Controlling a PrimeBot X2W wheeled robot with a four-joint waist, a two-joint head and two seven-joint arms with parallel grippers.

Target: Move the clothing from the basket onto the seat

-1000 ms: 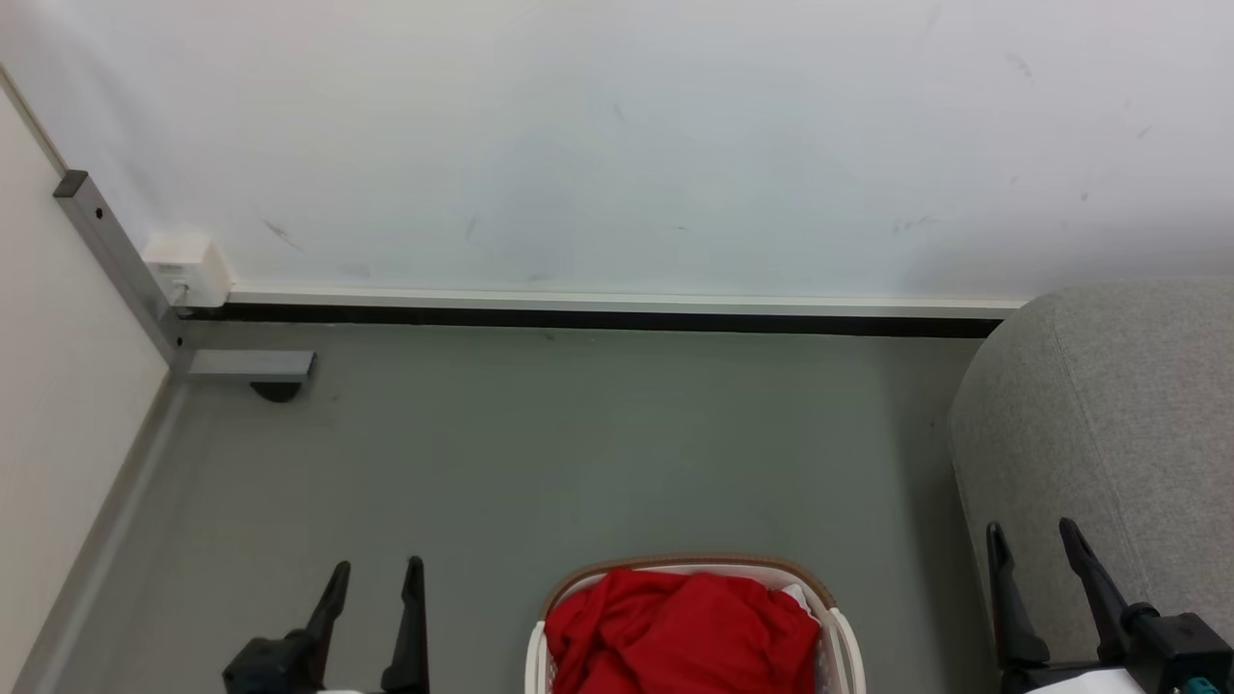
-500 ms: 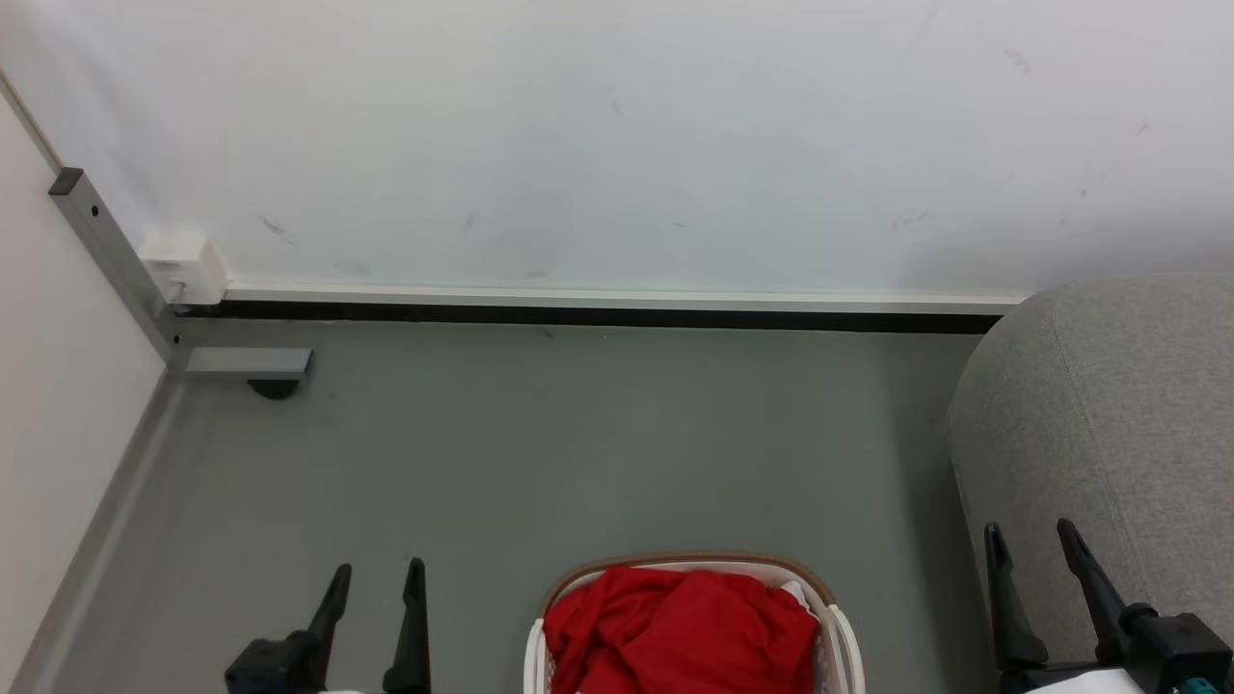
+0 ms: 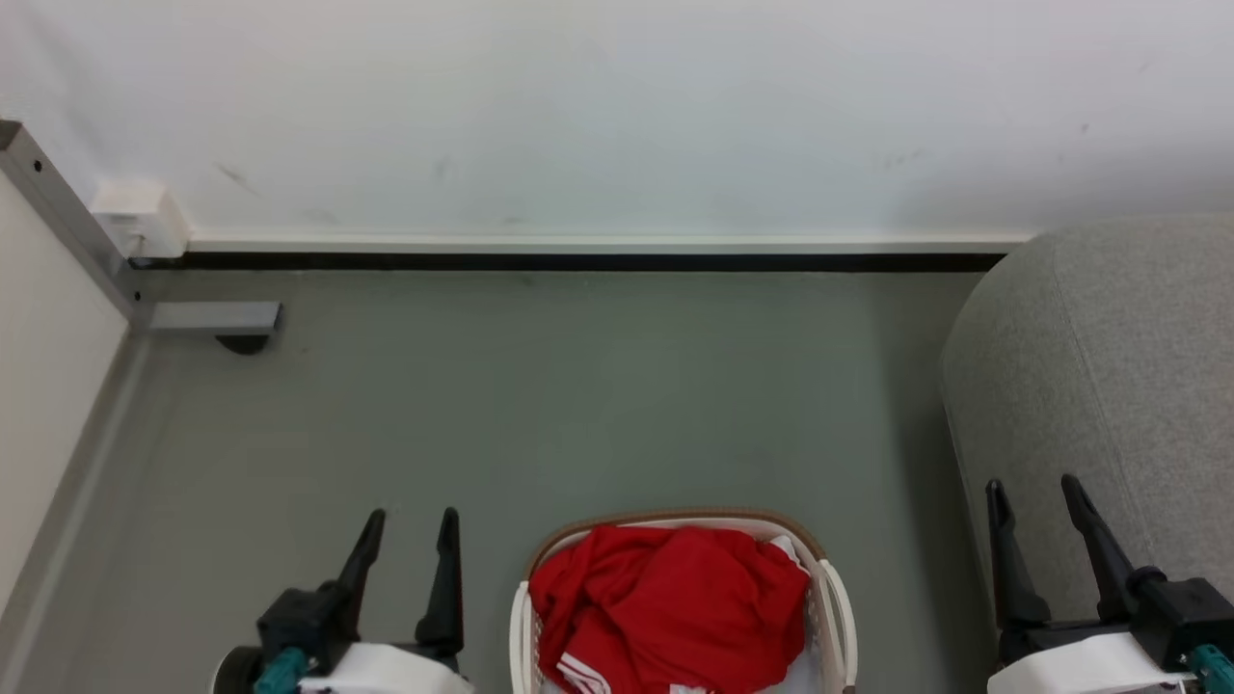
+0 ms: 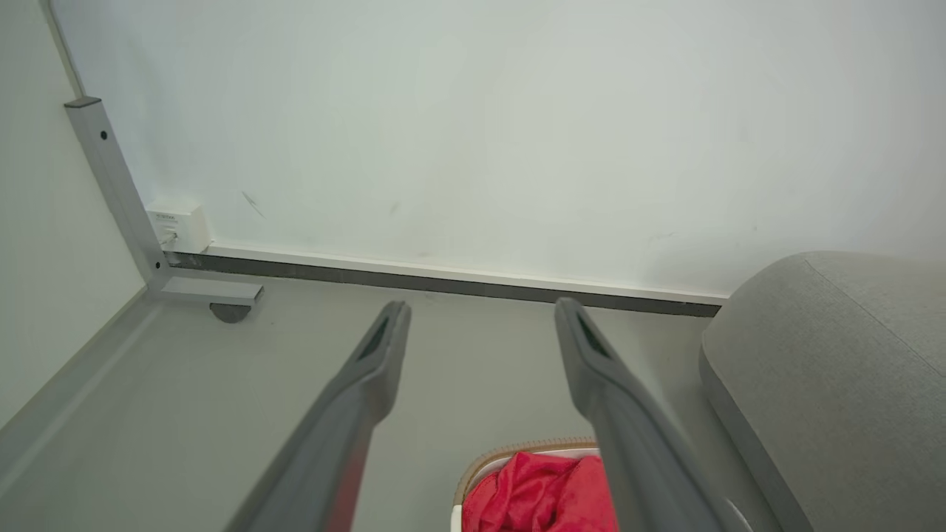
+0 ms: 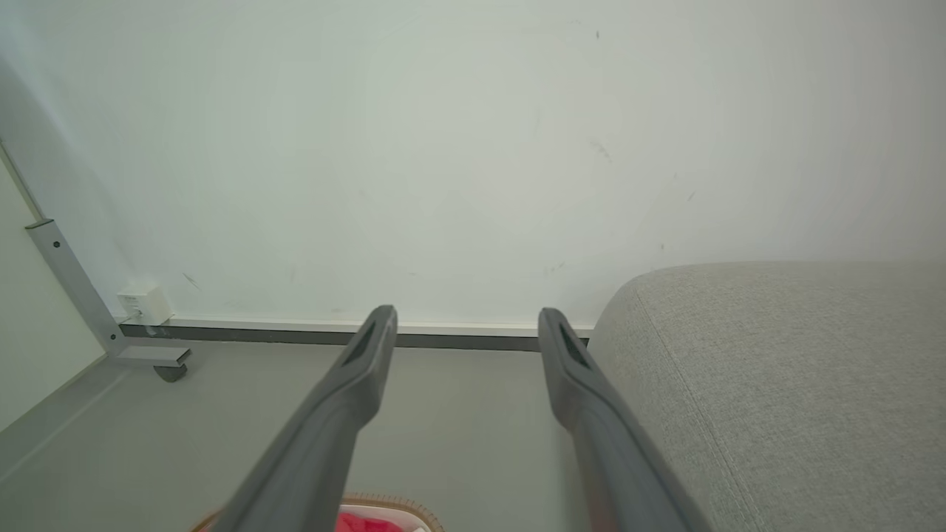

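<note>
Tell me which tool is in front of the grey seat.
The right tool: it shows against the seat in the head view, while the left tool is over floor, left of the basket.

Basket front past bottom edge

Soft, even light fills my head view, and I cannot tell its source. The wall is bright without glare. The floor shows only a faint shadow beside the seat. The clothing reads as saturated red. In both wrist views my fingers blur near the lens, and the picture corners darken slightly.
</note>
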